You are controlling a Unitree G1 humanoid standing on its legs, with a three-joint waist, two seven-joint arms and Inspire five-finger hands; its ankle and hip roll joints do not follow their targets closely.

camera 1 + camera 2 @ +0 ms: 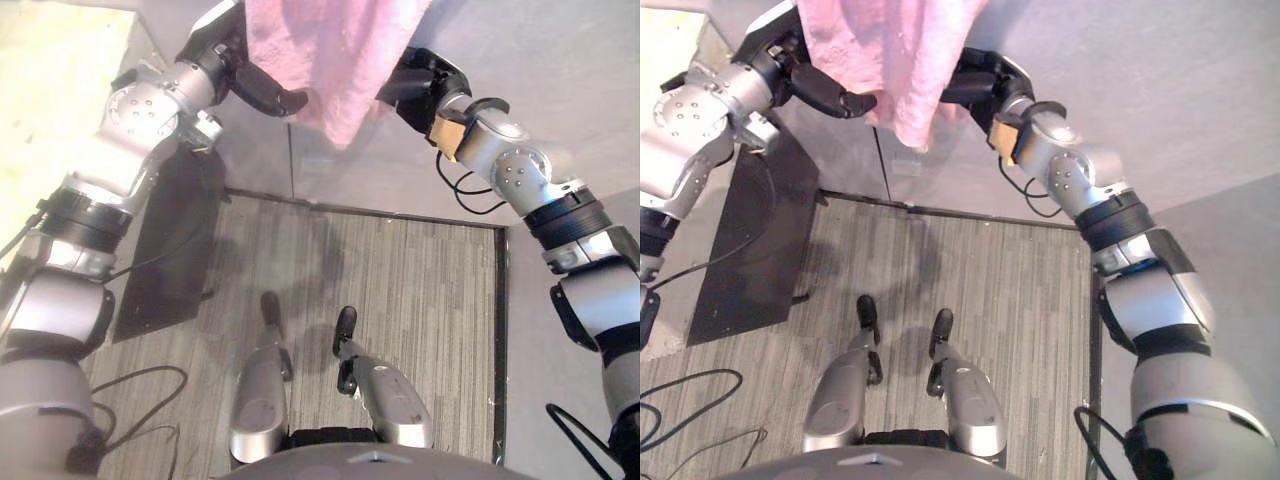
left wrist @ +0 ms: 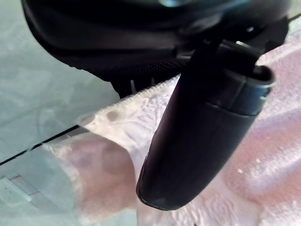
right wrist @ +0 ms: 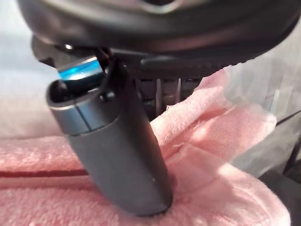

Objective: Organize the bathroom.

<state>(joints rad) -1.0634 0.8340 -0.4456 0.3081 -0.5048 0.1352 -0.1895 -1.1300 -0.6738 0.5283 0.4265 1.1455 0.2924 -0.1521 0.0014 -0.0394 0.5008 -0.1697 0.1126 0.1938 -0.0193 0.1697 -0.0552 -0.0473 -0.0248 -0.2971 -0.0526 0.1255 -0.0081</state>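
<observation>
A grey wall [image 1: 560, 90] rises above a floor of striped grey carpet [image 1: 400, 290], and a dark flat panel [image 1: 170, 240] leans at the wall's foot on the left. High against the wall, between two raised arms, hangs a pink towel [image 1: 330, 60], its lower corner drooping to a point. On the left, the left hand [image 1: 262, 92] meets the towel's edge, its thumb pressed over the cloth in its wrist view, but it does not yet pinch the fabric. On the right, the right hand [image 1: 415, 80] reaches in behind the towel's other edge, thumb bearing down on a pink fold, not yet gripping it either. This looks like the towel-hanging step. Next, both hands would probably need to close on the towel's edges.
</observation>
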